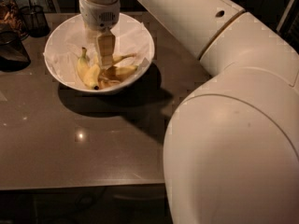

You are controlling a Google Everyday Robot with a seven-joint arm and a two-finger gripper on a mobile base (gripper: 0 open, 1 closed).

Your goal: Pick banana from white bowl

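The white bowl (63, 76) with crumpled white paper lining stands at the back left of the dark table. Several yellow bananas lie in it. The banana (84, 72), long, curved and dark-tipped, lies at the bowl's left side. Shorter bananas (122, 72) lie to its right. My gripper (106, 65) hangs straight down from the white wrist into the bowl. Its tip is just above the middle of the banana pile, right of the long banana. It hides part of the pile behind it.
A dark wire-mesh cup (35, 18) stands at the back left and a dark container (12, 51) sits left of the bowl. My white arm (224, 139) fills the right side. The table's front edge (79, 186) runs along the bottom.
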